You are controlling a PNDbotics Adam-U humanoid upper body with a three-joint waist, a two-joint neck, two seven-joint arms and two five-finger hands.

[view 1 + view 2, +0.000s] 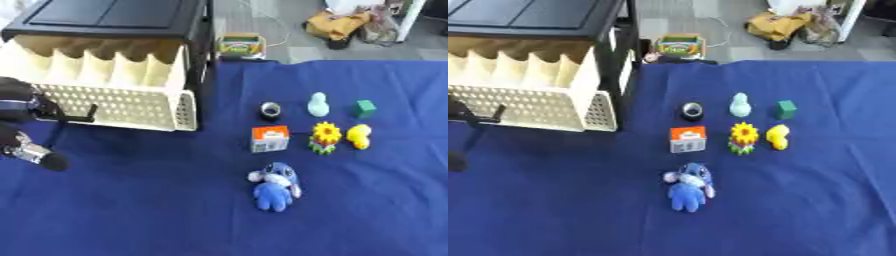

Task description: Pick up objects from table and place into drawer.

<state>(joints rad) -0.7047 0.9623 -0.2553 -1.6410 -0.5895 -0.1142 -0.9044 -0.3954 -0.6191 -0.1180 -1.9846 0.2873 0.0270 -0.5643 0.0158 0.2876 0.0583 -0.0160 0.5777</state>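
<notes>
Blue cloth (131,210): toys (275,186) right of left hand (26,125)

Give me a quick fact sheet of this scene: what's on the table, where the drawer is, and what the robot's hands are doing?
Surface: blue cloth
Drawer: cream drawer, pulled open from black cabinet, far left
Toys, back row: dark ring, pale blue figure, green cube
Toys, middle row: orange-white box, sunflower, yellow duck
Nearest: blue plush
Left hand: at drawer front, left edge
Right hand: not visible
</notes>
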